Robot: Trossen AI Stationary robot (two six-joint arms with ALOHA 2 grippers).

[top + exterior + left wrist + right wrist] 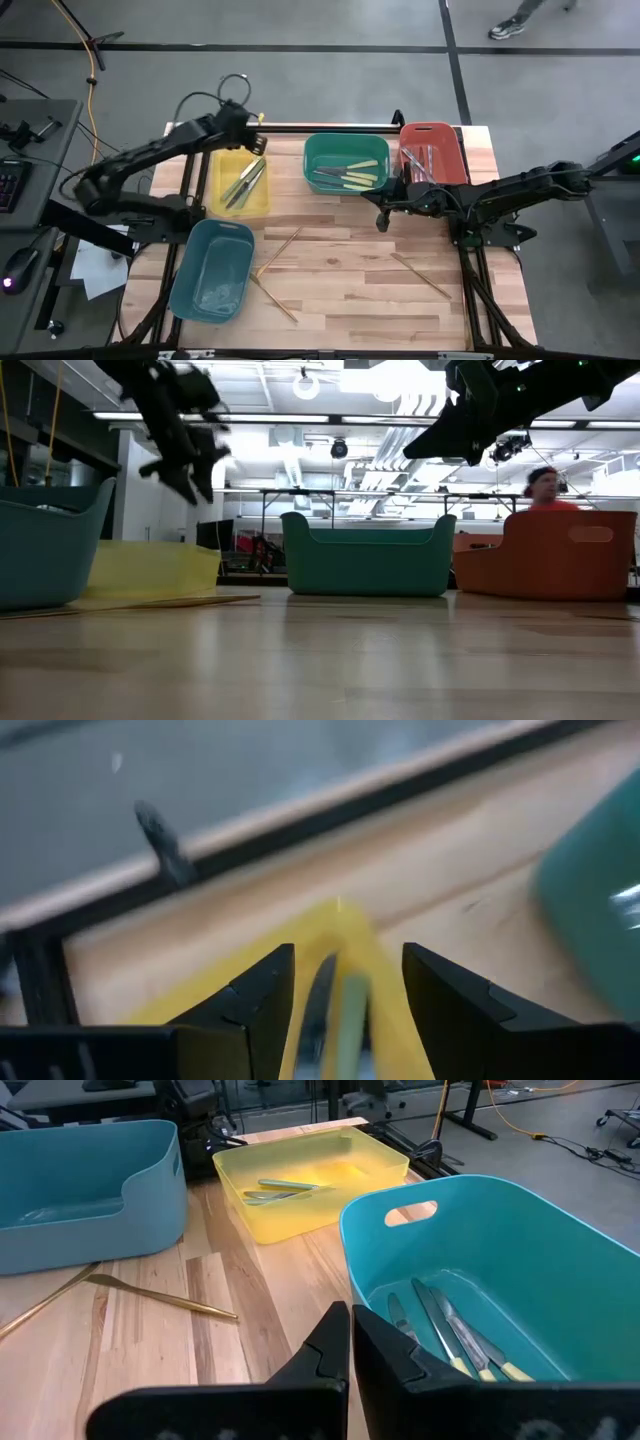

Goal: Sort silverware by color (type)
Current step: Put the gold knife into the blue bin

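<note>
Green-handled silverware [243, 183] lies in the yellow bin [262, 206] beneath the open left tool [258, 145].

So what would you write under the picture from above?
Left gripper open above the yellow bin of green-handled silverware; right gripper shut beside the green bin.

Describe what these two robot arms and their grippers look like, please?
Both arms are dark, almost black, built from jointed segments. A black cable loops above the left arm; the right arm matches it. Each gripper, left gripper and right gripper, ends in two dark, angular, wedge-shaped fingers.
</note>
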